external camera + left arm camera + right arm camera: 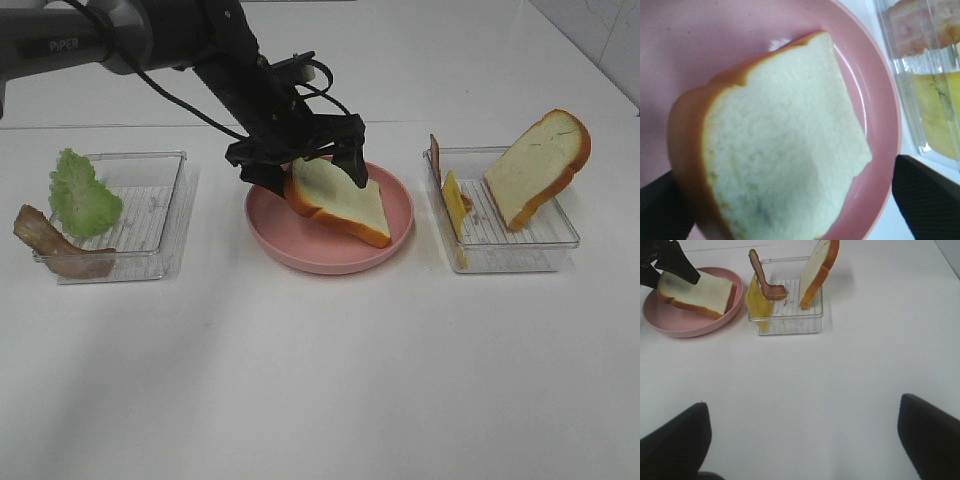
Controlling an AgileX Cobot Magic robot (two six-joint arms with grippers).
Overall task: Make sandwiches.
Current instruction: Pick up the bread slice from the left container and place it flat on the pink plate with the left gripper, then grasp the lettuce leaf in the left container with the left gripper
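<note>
the left gripper [315, 180] hangs low over the pink plate [300, 250] in the middle of the table [320, 380], and its jaws stand wide, one to each side of a bread slice [340, 205]. the slice lies tilted in the plate, white face up, orange-brown crust around it. from the left wrist view the slice [785, 150] fills the space between the jaws: its crust edge is right up against one jaw, while the other jaw sits clear of it with a strip of plate [880, 100] showing between, so nothing is pinched. off to the right a clear tray [510, 255] holds a second bread slice [535, 165] leaning up on its edge, a yellow cheese slice [453, 200] standing against the tray's near-plate wall, and a bacon strip [765, 277] poking up beside it. on the left another clear tray [150, 220] has a ruffled lettuce leaf [85, 195] and a brown bacon piece [55, 250] draped over its outer edge. the right gripper [802, 440] waits over bare table, well apart from the food, its jaws spread wide with nothing between them.
</note>
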